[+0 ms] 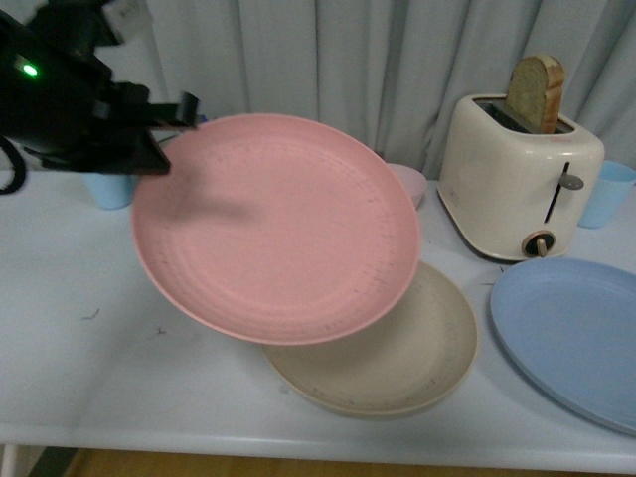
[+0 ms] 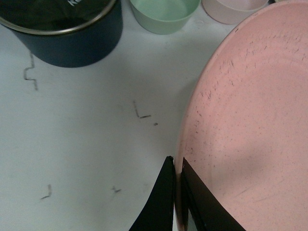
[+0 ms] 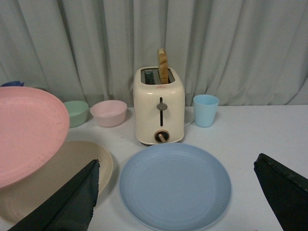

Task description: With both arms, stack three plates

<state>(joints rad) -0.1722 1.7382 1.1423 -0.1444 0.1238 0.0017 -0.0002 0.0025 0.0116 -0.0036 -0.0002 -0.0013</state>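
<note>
Pink plate (image 1: 278, 229) tilted above beige plate (image 1: 397, 368), rim clamped by left gripper (image 2: 176, 166); right gripper (image 3: 176, 161) spread wide

The pink plate (image 1: 278, 229) I hold looks matt and speckled; the beige plate (image 1: 417, 360) and blue plate (image 1: 576, 338) matt too. The toaster (image 1: 507, 179) is glossy, the far curtain (image 1: 348, 60) cloth.

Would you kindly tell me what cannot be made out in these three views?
Beige plate: front view, far left part hidden under the raised pink plate.
Light blue plate: front view, cut off by the right edge.
Dark container: left wrist view, cut off at the top; contents too dark.
Right gripper: right wrist view, only two open fingertips show.
</note>
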